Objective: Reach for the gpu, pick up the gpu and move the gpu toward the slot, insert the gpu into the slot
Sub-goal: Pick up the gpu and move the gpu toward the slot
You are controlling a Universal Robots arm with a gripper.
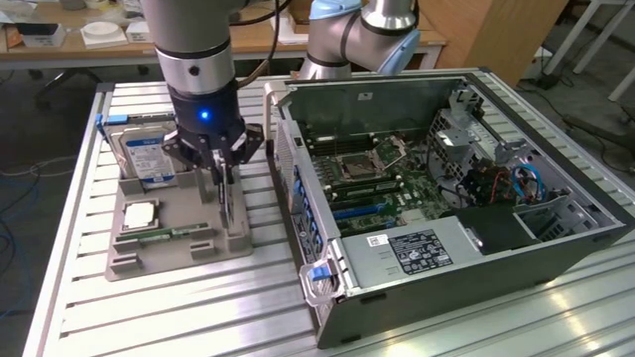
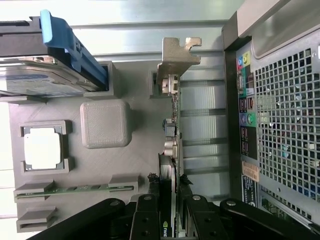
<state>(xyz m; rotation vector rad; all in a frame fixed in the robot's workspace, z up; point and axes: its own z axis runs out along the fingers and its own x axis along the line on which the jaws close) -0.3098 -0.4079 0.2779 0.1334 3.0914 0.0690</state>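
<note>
Gripper (image 2: 171, 216) is pinched narrow on the gpu (image 2: 172, 150), one finger on each face. The card stands on edge in the tray (image 2: 135, 155), with its bracket (image 2: 178, 54) at the end away from the fingers. Imo the trick here is a dead straight lift with no twist, so the thin board doesn't bind in its holder. Can't tell if it's clear of the holder yet.

Also on the tray are the cpu (image 2: 42, 148), ram stick (image 2: 75, 189) and hard drive (image 1: 144, 152), all apart from the card. Further out, the case (image 1: 555, 245) is just beside the tray. Its near wall (image 1: 290, 178) stands between the gpu and the motherboard (image 1: 397, 186), so I'd call that the main thing blocking the way to the slot (image 1: 359, 212).
</note>
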